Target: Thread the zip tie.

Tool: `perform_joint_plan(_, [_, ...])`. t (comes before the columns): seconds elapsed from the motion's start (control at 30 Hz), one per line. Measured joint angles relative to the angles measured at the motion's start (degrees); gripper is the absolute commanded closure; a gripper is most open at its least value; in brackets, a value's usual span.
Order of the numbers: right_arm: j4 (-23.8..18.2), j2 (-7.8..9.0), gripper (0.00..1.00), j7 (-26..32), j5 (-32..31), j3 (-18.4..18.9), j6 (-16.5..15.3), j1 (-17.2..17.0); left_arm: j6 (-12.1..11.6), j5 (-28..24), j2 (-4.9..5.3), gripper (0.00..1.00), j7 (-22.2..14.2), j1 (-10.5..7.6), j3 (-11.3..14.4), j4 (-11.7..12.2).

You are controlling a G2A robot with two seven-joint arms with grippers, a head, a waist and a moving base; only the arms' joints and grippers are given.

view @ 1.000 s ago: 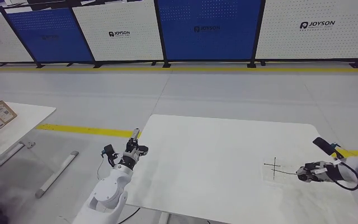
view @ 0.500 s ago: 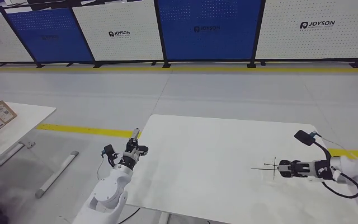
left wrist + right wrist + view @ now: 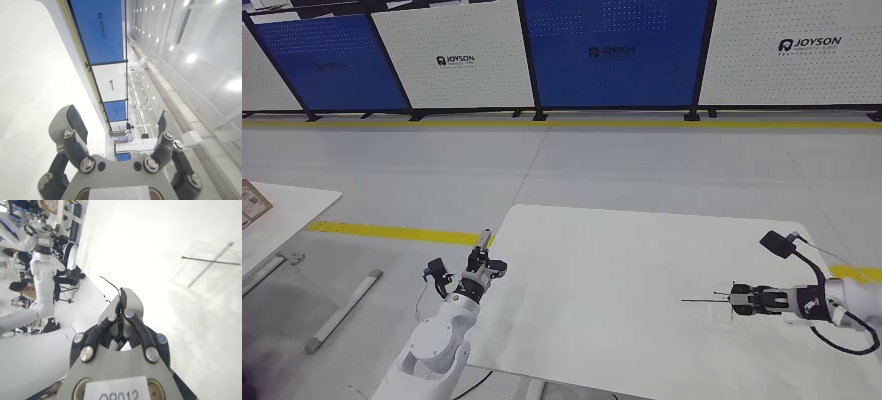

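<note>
Since the earlier frames, the right gripper (image 3: 734, 298) has shifted from the table's right edge toward the table centre. The zip tie (image 3: 704, 299) has travelled with it. The left gripper (image 3: 483, 241) holds the same position.

The right gripper (image 3: 121, 294) is closed on the zip tie (image 3: 109, 282), with the thin black strap pinched between the meeting jaws. In the top view, the free length projects from the fingertips toward the robot's left, over the white table (image 3: 622, 250). In the right wrist view, a short curved end extends past the fingertips. Which end of the tie this is cannot be determined, as the strap is too thin.

The left gripper (image 3: 121, 121) sits at the table's left edge, well apart from the zip tie. Its jaws stand wide apart, and the ribbed pads (image 3: 78, 121) face each other.

A clear sheet (image 3: 198, 272) lies flat on the table near the right gripper. On the sheet, a black strip (image 3: 196, 259) crosses a pale strip (image 3: 223, 253).
</note>
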Motion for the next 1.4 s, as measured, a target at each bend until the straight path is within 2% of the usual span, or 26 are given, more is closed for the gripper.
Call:
perform_joint_plan(0.1, [-1.7,-1.01,1.0,-2.41,-0.38,-2.8,-1.59,2.54,0.0,0.0,0.0,0.0,0.0,0.0,0.0,0.0])
perform_joint_plan(0.2, [-1.02,-2.51,1.0,-4.88,-1.62,-7.11,1.04,6.25,0.0,0.0,0.0,0.0,0.0,0.0,0.0,0.0])
perform_joint_plan(0.37, [5.18,-6.29,1.0,-9.85,-4.51,-16.68,5.86,13.48,0.0,0.0,0.0,0.0,0.0,0.0,0.0,0.0])
perform_joint_plan(0.43, [7.8,-7.24,1.0,-10.09,-4.42,-19.28,6.48,15.15,0.0,0.0,0.0,0.0,0.0,0.0,0.0,0.0])
perform_joint_plan(0.83, [7.58,-7.24,1.0,-10.27,-4.57,-19.05,6.4,14.98,0.23,-0.23,-0.02,0.0,-0.14,-0.05,0.08,0.07])
perform_joint_plan(0.87, [7.39,-7.25,1.0,-11.44,-5.36,-19.01,5.84,14.58,1.63,-1.47,-0.08,0.0,-0.52,-0.29,0.22,0.09])
perform_joint_plan(0.93, [6.75,-7.27,1.0,-13.57,-6.73,-18.85,3.51,13.96,5.87,-4.52,-0.12,0.0,-1.71,-0.85,0.31,-0.97])
perform_joint_plan(0.97, [6.24,-7.27,1.0,-14.64,-7.73,-18.78,1.81,13.63,9.09,-6.52,-0.08,0.0,-3.27,-0.99,0.17,-2.19])
perform_joint_plan(1.07, [4.86,-7.36,1.0,-16.31,-11.35,-19.07,-1.14,13.41,15.98,-9.93,0.08,0.0,-6.45,-0.69,-0.43,-5.95])
perform_joint_plan(1.13, [4.16,-7.53,1.0,-17.32,-13.79,-19.49,-2.39,13.55,19.47,-11.67,0.19,0.0,-7.62,-0.22,-0.44,-7.99])
perform_joint_plan(1.17, [3.7,-7.66,1.0,-17.8,-15.64,-19.9,-3.21,13.72,20.22,-12.38,0.3,0.0,-7.85,0.21,0.02,-8.89])
perform_joint_plan(1.27, [2.65,-8.05,1.0,-19.16,-20.76,-21.08,-3.95,14.17,19.49,-12.79,0.86,0.0,-7.84,0.77,2.34,-10.05])
perform_joint_plan(1.33, [2.62,-8.35,1.0,-19.88,-22.02,-21.55,-4.63,14.29,19.45,-13.13,1.41,0.0,-8.58,0.76,4.24,-9.92])
perform_joint_plan(1.4, [2.92,-8.51,1.0,-20.02,-21.52,-21.66,-5.21,14.33,19.47,-13.58,2.2,0.0,-9.23,-0.03,6.03,-8.95])
